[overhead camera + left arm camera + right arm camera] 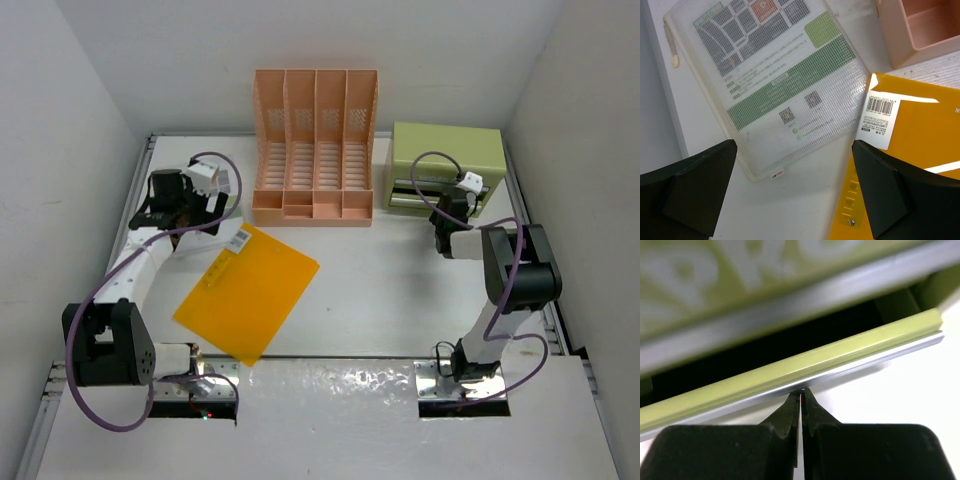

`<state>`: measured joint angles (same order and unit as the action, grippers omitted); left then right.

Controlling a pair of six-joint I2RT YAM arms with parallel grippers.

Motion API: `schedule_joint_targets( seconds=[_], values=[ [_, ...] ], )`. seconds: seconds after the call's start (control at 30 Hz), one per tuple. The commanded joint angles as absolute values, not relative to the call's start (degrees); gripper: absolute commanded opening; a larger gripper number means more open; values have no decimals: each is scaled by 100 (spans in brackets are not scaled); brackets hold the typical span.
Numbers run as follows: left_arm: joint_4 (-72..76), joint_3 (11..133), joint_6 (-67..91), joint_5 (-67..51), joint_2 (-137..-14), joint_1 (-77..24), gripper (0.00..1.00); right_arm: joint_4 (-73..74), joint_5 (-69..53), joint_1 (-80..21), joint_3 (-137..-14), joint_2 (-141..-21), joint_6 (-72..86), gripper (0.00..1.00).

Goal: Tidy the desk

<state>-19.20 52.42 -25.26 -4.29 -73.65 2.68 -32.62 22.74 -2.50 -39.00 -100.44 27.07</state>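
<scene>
Desk tidying under way: at left, the left gripper point(794, 150) hangs over the flat white desk point(400, 290) with its fingers spread wide and nothing between them. Directly below it lies a clear mesh document pouch point(775, 85) holding a printed sheet. The pouch's near short edge sits between the two fingers, and its long axis runs away from them at a slant. Just to the gripper's right, an orange flat plastic folder point(248, 290) with a white barcode label point(879, 120) lies at an angle on the desk. Its corner is close beside the pouch, though whether it overlaps the pouch cannot be told. Beyond and to the right of that gripper stands a peach slotted file rack point(315, 150), its slots open.

At right, the right gripper point(801, 395) is pinched shut with no object visible between its tips. They meet the silver strip under the front lip of a drawer point(790, 375) in the green drawer box point(448, 150). A dark gap above the lip suggests the drawer stands ajar.

The left arm is plainly the nearer one to both pouch and folder, and the right is well apart from them. Any pick of the pouch would likely turn on dropping straight down and squaring the fingers across its slanted edge.
</scene>
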Motion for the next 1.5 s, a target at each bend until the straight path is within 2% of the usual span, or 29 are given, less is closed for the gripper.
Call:
schedule_joint_targets(
  seconds=[0.0, 0.27, 0.47, 0.73, 0.87, 0.9, 1.0, 1.1, 1.27, 1.4, 1.47],
  values=[
    [-1775, 5291, -2566, -343, -7383, 325, 99, -4156, 2452, -185, -4192, -10273, 2865, 0],
    [-1775, 5291, -2575, -290, -7418, 325, 100, -5035, 2523, -176, -4201, -10634, 3041, 0],
    [-1775, 5282, -2584, -281, -7418, 334, 100, -5124, 2496, -176, -4105, -10609, 3138, 0],
    [-1828, 5273, -2627, -492, -7444, 334, 100, -4572, 2217, -185, -3464, -9670, 3401, 0],
    [-2188, 5230, -2970, -1053, -7549, 334, 100, -3895, 1419, -185, -3384, -9125, 3445, 18],
    [-2354, 5203, -3049, -1351, -7576, 325, 100, -3641, 1163, -185, -3375, -9027, 3428, 28],
    [-2680, 5107, -3409, -1940, -7708, 334, 97, -3376, 248, -228, -3296, -8711, 3314, 43],
    [-2917, 5019, -3665, -2223, -7804, 334, 93, -3314, -113, -525, -3112, -8413, 2964, 51],
    [-3216, 4931, -3893, -2031, -7849, 325, 86, -3076, -114, -1475, -3164, -8139, 1943, 61],
    [-3498, 4939, -3990, -2276, -7997, 325, 86, -2919, -1228, -2161, -3699, -8594, 1828, 62],
    [-3446, 4948, -3938, -2198, -8077, 334, 85, -2682, -1686, -2642, -4208, -9077, 1567, 65]
  ],
)
